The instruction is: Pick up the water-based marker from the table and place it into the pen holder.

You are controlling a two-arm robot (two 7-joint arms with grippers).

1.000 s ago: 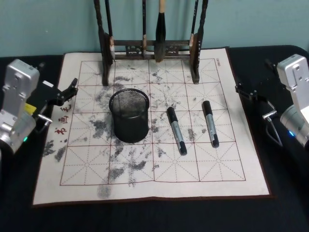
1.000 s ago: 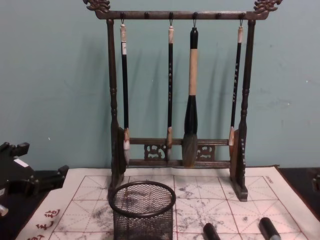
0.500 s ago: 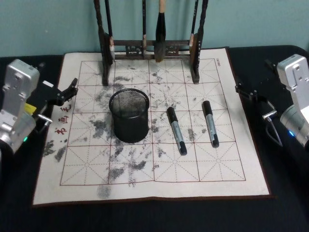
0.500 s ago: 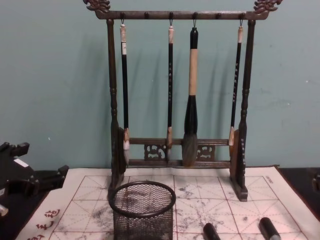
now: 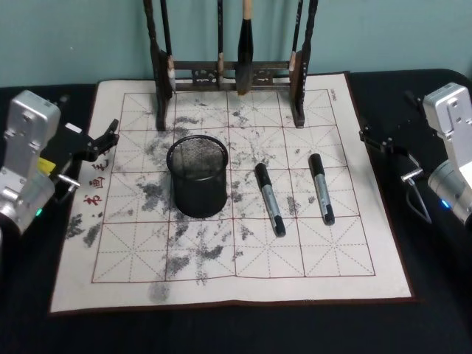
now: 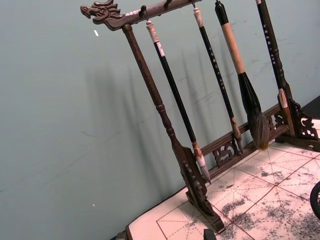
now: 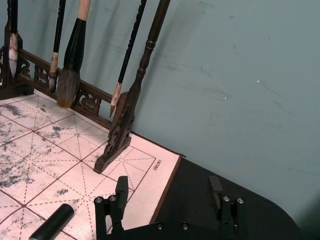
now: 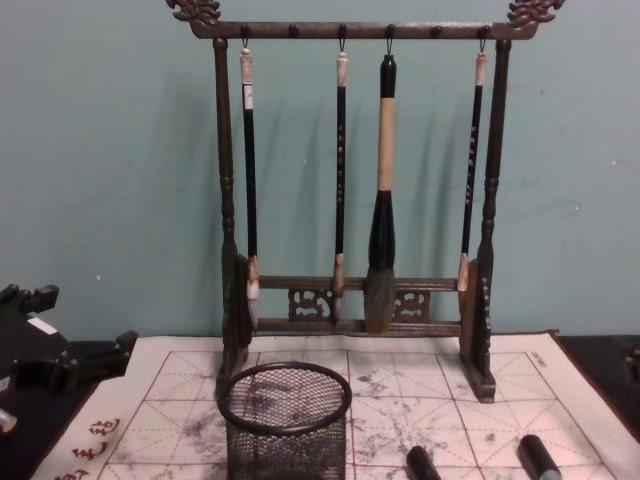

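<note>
Teal wall rises behind a dark table point(image 5: 435, 310), whose middle is covered by a whitish, red-gridded mat point(image 5: 243, 284) blotched with ink. At the mat's far edge a brown wooden rack point(image 8: 228, 200) holds 4 hanging brushes. Nearer, the pen holder point(image 5: 197, 177) — a round black mesh cup — stands upright on the mat, left of centre. 2 markers lie flat on the mat to its right, roughly parallel and apart from each other. The left marker point(image 5: 269, 199) sits near the cup without touching it. The right marker point(image 5: 321, 189) lies farther out, toward the mat's right edge. Both lie free of the grippers.

The left gripper point(image 5: 105, 140) hovers at the mat's left edge, pointing inward, well apart from the markers. Its jaws look parted, though the view of them is poor. The right gripper point(image 7: 167, 192) hangs over the dark table just off the mat's right edge — its jaws are spread wide and hold nothing. In the right wrist view, one end of a marker shows on the mat near it.
</note>
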